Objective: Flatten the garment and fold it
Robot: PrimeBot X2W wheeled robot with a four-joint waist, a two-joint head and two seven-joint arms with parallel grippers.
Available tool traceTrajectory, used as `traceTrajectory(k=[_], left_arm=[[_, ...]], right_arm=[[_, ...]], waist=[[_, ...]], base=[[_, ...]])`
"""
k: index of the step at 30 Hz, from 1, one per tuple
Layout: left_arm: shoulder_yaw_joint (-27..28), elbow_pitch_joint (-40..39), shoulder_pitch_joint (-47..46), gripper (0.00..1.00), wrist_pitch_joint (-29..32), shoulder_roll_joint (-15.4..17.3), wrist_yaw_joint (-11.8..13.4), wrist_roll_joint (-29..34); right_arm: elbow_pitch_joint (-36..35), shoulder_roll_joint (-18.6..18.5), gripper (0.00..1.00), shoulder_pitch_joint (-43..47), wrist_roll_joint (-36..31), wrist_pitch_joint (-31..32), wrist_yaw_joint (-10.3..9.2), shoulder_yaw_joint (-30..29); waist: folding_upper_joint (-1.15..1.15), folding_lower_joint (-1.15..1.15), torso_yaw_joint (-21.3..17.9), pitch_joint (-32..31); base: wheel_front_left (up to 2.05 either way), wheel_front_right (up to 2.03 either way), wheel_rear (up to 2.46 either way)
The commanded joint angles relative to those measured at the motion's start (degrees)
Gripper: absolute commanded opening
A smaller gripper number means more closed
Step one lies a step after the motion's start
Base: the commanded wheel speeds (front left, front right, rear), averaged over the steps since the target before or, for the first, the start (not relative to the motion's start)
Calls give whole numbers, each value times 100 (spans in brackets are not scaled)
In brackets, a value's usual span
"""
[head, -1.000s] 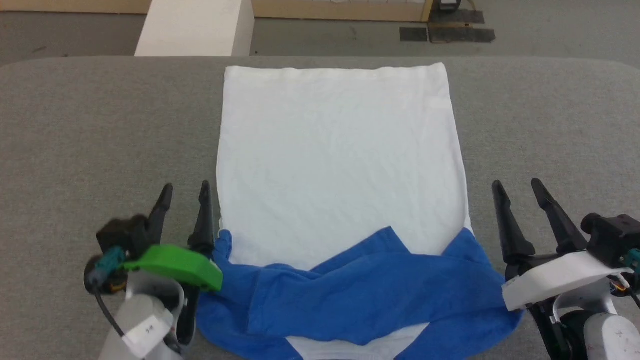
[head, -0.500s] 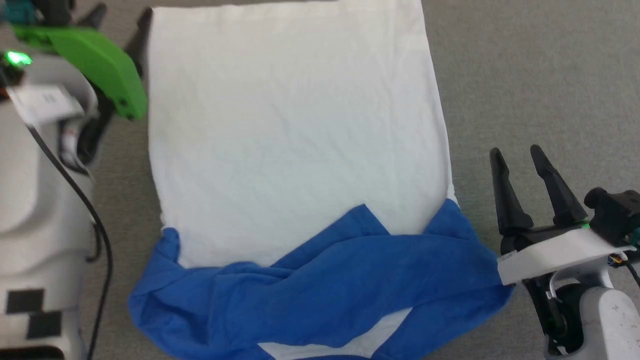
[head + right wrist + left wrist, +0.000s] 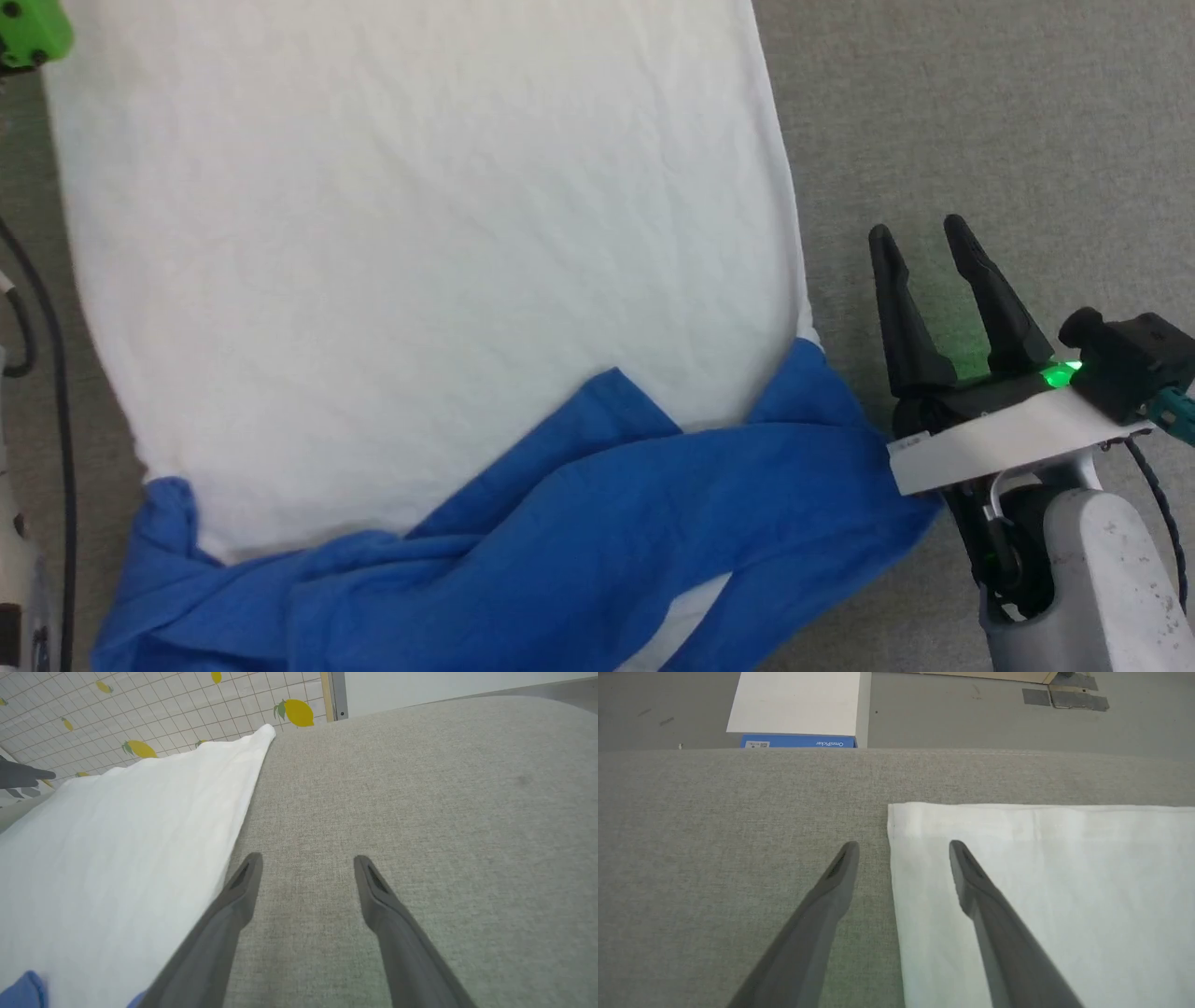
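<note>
The left tool [image 3: 903,845] stood wide, with nothing between its fingers. It straddled the side edge of the garment [image 3: 1041,896] close to the far corner: its outer finger hung over the bare desk [image 3: 714,826] and its inner finger over white cloth. I could not tell whether either tip touched down. Just ahead of the tips the hem ran straight across, and past it a band of grey desk lay open up to the far rim. On the tool's outer side the desk was open too. Beyond the rim a white box [image 3: 798,742] with a blue side sat on the floor [image 3: 971,714].

The right tool [image 3: 916,229] was spread as wide and held nothing. It hung over bare desk just beside the garment's other side edge, its inner finger nearest the cloth but apart from it. Open desk stretched ahead of it and to its outer side. Back by its wrist the blue sleeves [image 3: 607,523] lay crossed and bunched over the white body, their outer edge reaching close to the tool's base. The white body lay flat, faintly creased.
</note>
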Motion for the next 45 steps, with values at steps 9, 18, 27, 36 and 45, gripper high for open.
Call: traceTrajectory(k=[9, 18, 27, 36, 45], left_arm=[[64, -205, 168, 100, 432, 283, 549, 297], [-42, -476, 239, 0, 183, 355, 485, 360], [-278, -491, -7, 0, -375, 91, 205, 260], [-667, -376, -359, 0, -1145, -566, -78, 128], [-907, 69, -594, 0, -1650, -908, -296, 56]], right_arm=[[156, 5, 100, -239, 54, -122, -8, 71], [11, 5, 100, -605, -215, 64, -8, 189], [413, -39, 100, -2926, -572, 929, -8, 309], [2754, -6, 100, -5102, -726, 2451, -8, -347], [3940, 1, 100, -6053, -1560, 3841, -8, -880]], waist=[[0, -1, -336, 449], [0, -1, -218, 487], [0, -1, 128, 543], [0, -1, 864, 700], [0, -1, 1313, 777]], base=[[0, 0, 0], [0, 0, 0], [0, 0, 0], [0, 0, 0], [0, 0, 0]])
